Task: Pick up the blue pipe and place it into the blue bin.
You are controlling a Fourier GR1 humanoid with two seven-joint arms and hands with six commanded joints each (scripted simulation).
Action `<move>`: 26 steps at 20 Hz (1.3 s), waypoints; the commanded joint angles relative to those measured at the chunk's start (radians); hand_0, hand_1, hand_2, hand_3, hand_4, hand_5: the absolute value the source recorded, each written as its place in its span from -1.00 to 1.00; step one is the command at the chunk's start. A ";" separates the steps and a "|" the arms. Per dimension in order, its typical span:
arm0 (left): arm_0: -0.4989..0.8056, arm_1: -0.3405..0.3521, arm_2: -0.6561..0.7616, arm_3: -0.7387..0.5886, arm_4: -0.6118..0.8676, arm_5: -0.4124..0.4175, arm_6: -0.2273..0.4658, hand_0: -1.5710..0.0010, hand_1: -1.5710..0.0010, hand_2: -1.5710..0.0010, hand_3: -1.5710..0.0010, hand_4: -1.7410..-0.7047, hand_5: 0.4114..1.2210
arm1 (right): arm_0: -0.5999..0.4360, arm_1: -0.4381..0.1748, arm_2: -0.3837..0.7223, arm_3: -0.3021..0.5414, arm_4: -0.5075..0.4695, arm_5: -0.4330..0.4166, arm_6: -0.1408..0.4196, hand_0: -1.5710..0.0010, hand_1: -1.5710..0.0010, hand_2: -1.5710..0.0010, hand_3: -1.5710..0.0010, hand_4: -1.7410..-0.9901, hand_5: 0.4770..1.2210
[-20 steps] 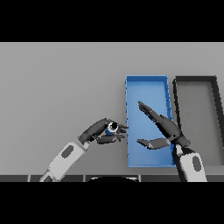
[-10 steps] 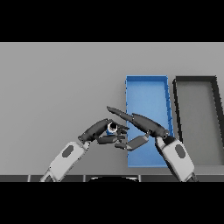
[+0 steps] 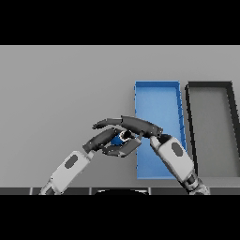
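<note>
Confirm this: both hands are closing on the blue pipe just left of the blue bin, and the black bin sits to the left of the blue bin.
One thing is wrong: the black bin sits to the right of the blue bin, not the left, as the head view shows. The rest holds: the left hand and right hand meet at the blue pipe just left of the blue bin.

Readable text: none that you can make out anywhere in the head view.
Blue bin (image 3: pixel 157 96): plain walls and floor, no label, number or brand for you to log.
Dark bin (image 3: pixel 209 86): plain, no marking.
Surface (image 3: pixel 61 93): bare grey, no sign or print.
Blue pipe (image 3: pixel 116 139): too little shows between the hands for you to tell whether it bears any mark.
Robot arms: white and grey casings, no lettering legible.
</note>
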 commanded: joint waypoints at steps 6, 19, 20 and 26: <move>0.028 -0.054 0.021 -0.010 -0.036 -0.006 0.085 -0.48 -0.44 -0.34 -0.36 -0.79 1.00 | -0.022 0.027 0.056 0.038 -0.088 -0.004 -0.047 -0.56 -0.55 -0.57 -0.38 -0.43 -0.33; 0.057 -0.069 0.092 -0.016 -0.127 -0.152 0.012 0.06 0.12 0.20 0.13 -0.16 1.00 | -0.055 -0.089 0.136 0.053 -0.109 -0.113 -0.233 -0.98 -0.98 -0.98 -0.97 -0.33 0.93; 0.056 -0.069 0.089 -0.019 -0.156 -0.165 0.015 0.25 0.29 0.36 0.30 0.01 1.00 | -0.065 -0.089 0.139 0.056 -0.109 -0.118 -0.219 -0.98 -0.98 -0.98 -0.97 -0.33 0.94; 0.053 -0.072 0.116 0.000 -0.233 -0.175 -0.041 0.80 0.81 0.83 0.82 0.54 -0.08 | -0.062 -0.083 0.159 0.033 -0.108 -0.129 -0.221 -0.99 -0.99 -1.00 -0.99 -0.35 0.98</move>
